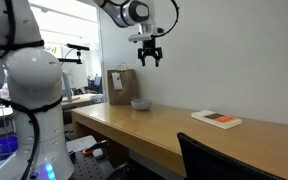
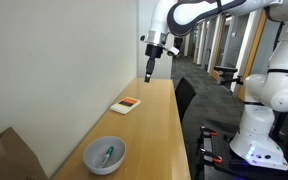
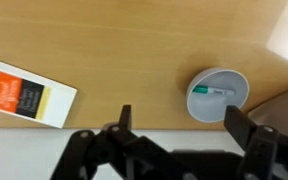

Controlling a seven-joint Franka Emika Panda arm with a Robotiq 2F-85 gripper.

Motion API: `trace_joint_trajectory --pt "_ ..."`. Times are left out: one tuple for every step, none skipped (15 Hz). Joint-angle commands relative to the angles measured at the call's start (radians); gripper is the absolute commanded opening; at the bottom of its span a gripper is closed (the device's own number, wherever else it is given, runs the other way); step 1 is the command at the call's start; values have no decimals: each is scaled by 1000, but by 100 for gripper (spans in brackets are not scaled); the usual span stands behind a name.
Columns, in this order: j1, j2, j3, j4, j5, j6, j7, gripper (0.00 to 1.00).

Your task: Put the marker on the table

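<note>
The marker point(image 3: 215, 91), a thin stick with a green end, lies inside the grey bowl point(image 3: 204, 108) on the light-brown wooden table point(image 3: 134, 50). It also shows in an exterior view point(image 2: 108, 155), in the bowl point(image 2: 92, 158) at the near end of the table point(image 2: 154, 125). The bowl shows in an exterior view point(image 1: 141, 103) too. My gripper point(image 3: 180, 122) is open and empty, high above the table; it shows in both exterior views point(image 1: 149, 57) point(image 2: 150, 72). The bowl sits just beyond the right finger in the wrist view.
A flat white book with a red-black edge point(image 3: 26, 95) lies on the table, also seen in both exterior views point(image 1: 216, 119) point(image 2: 127, 105). A brown paper bag point(image 1: 122, 86) stands beside the bowl. A dark chair back point(image 1: 209, 160) is at the table's front edge.
</note>
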Motion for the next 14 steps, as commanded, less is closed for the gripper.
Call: trace_joint_trajectory --pt "28 139 32 91 16 -13 -150 100" --pt "35 176 48 107 16 -12 -190 100" --pt "41 215 65 123 14 -12 -228 100" --pt "44 250 82 141 11 -18 -268 100" --pt "44 282 100 153 7 -17 -308 100" --pt "44 312 116 169 2 -23 -350 100" --pt "43 338 133 177 -4 -20 -391 100" --pt "41 367 148 192 -13 -26 -430 100" --pt "40 393 163 204 -23 -24 -471 100" --pt "38 424 177 224 -30 -29 -512 100" --pt "36 455 189 249 -39 -37 -554 100" --pt "35 484 200 271 -54 -39 -592 100" --pt "33 513 210 295 -66 -47 -633 100" --pt "34 538 219 317 -81 -53 -670 100"
